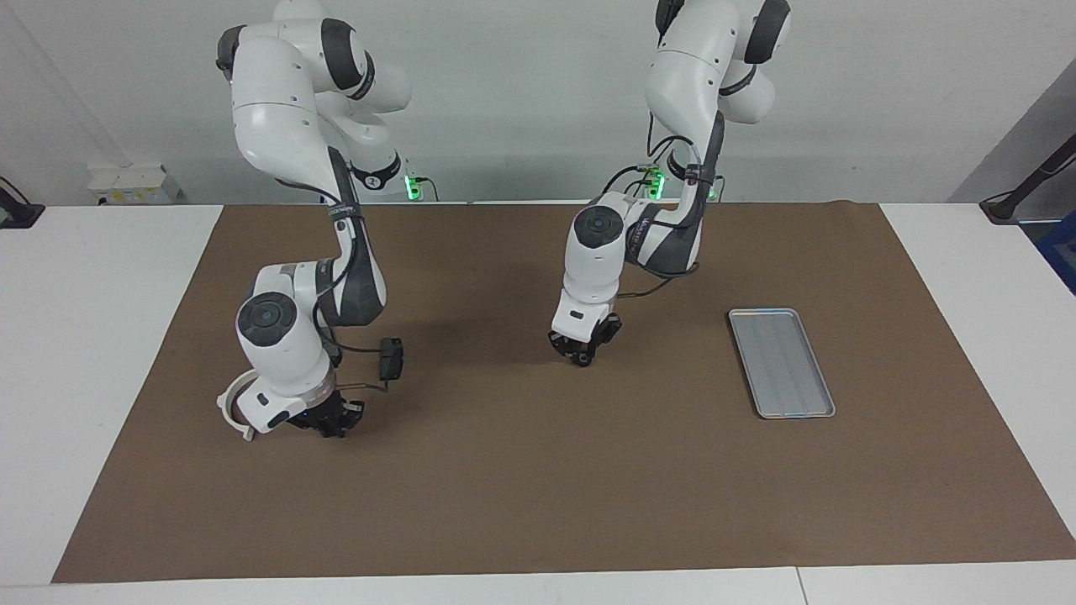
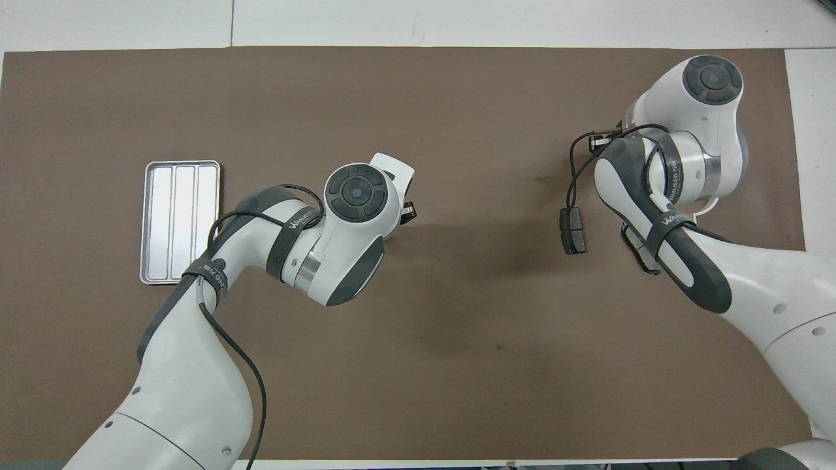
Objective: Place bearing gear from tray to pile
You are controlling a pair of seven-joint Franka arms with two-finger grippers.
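Nearest the robots: dark brake pad [image 1: 391, 357] flat on the brown mat [image 1: 521, 487], toward the right arm's end. A second dark brake pad [image 2: 640, 251] beside it, largely covered by the right arm. Left gripper [image 1: 586, 351] low over the mat's middle; finger state cannot be told. Tray [image 1: 781, 362] at the left arm's end, well apart from the pads, with nothing visible on it. Farther out: right gripper [image 1: 329, 418] low over the mat; fingers unreadable. White half-ring bracket [image 1: 233, 406] just beside it, partly hidden. Bearing gear at the left gripper's fingertips.
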